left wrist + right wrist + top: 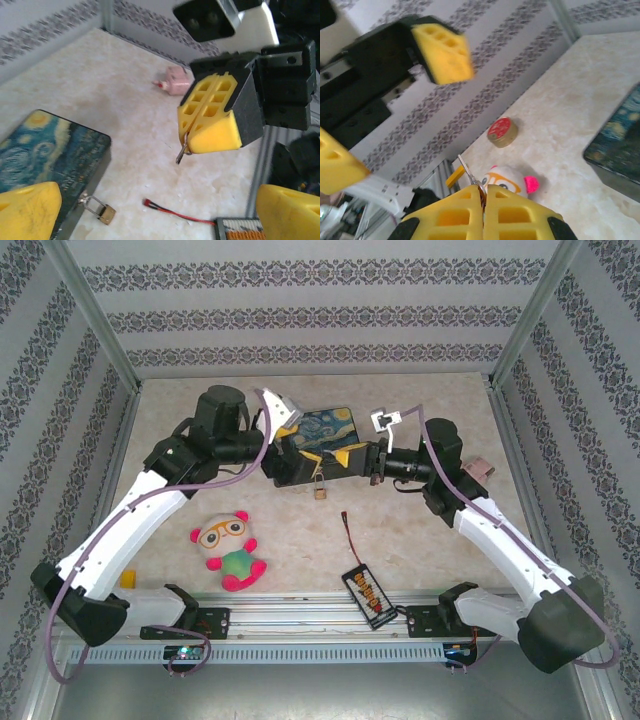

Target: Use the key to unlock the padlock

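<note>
The small brass padlock (320, 490) (105, 213) lies on the table against the front of the painted tin box (322, 433) (47, 160), its silver shackle hooked through the box's clasp. My right gripper (349, 455) (483, 187) (186, 144) is shut on the thin silvery key (469, 174) (181, 153), whose blade sticks out past the yellow fingertips. It hovers above the table, to the right of the padlock. My left gripper (298, 455) (160, 216) is open, its yellow fingers (27, 210) wide apart high above the table, holding nothing.
A red-and-black wire (175, 213) runs to a connector board (367, 596) near the front rail. A plush toy (231, 550) (512, 181) and a yellow block (128, 580) lie front left. A round red-lidded tin (502, 132) and a pink object (175, 81) sit on the table.
</note>
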Controlling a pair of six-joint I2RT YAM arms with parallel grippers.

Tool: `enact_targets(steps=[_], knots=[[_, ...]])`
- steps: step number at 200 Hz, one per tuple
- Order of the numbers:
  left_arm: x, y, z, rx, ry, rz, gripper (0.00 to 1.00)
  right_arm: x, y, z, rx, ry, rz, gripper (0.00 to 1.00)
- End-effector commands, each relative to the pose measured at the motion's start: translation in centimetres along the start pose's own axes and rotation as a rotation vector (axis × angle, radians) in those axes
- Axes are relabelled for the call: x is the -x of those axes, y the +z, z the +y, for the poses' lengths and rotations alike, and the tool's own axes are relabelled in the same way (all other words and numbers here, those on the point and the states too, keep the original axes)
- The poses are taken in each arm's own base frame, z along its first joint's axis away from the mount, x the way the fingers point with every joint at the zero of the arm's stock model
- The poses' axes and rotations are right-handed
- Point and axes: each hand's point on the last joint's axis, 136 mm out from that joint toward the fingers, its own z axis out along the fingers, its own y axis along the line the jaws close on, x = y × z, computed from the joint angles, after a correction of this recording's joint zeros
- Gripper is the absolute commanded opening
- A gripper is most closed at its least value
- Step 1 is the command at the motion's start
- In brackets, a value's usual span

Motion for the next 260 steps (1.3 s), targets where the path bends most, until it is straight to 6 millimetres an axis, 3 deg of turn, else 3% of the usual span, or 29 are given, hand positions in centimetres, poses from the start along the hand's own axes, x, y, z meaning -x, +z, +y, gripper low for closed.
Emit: enact_targets(steps=[1, 23, 48, 74, 103, 157, 260], knots=[[3.3, -1.8, 2.2, 0.175, -0.028, -0.175, 0.99, -0.7, -1.1, -3.1, -0.158, 0.098, -0.033, 0.00], [3.6, -2.2, 3.6, 0.251, -0.087, -0.230, 0.99, -1.4, -2.4, -5.5, -0.297, 0.138, -0.064, 0.00], [2.2, -0.2, 4.4, 0.283, -0.171, -0.197, 0.99, -2.5, -3.8, -7.4, -0.425, 0.161, -0.066, 0.00], [-1.9, 2.9, 6.0, 0.430, -0.249, -0.092, 1.00, -3.8, -4.9, -9.1, -0.530, 0.215, -0.045, 0.00], [-6.8, 4.9, 7.4, 0.606, -0.382, -0.039, 0.95, -5.8, -5.9, -10.8, -0.618, 0.269, -0.012, 0.00], [-15.3, 8.7, 8.0, 0.699, -0.629, 0.029, 0.91, -8.4, -7.8, -13.9, -0.680, 0.390, -0.020, 0.00], [-20.7, 15.7, 7.8, 0.770, -0.638, 0.163, 0.91, -11.5, -11.5, -17.8, -0.887, 0.499, -0.057, 0.00]])
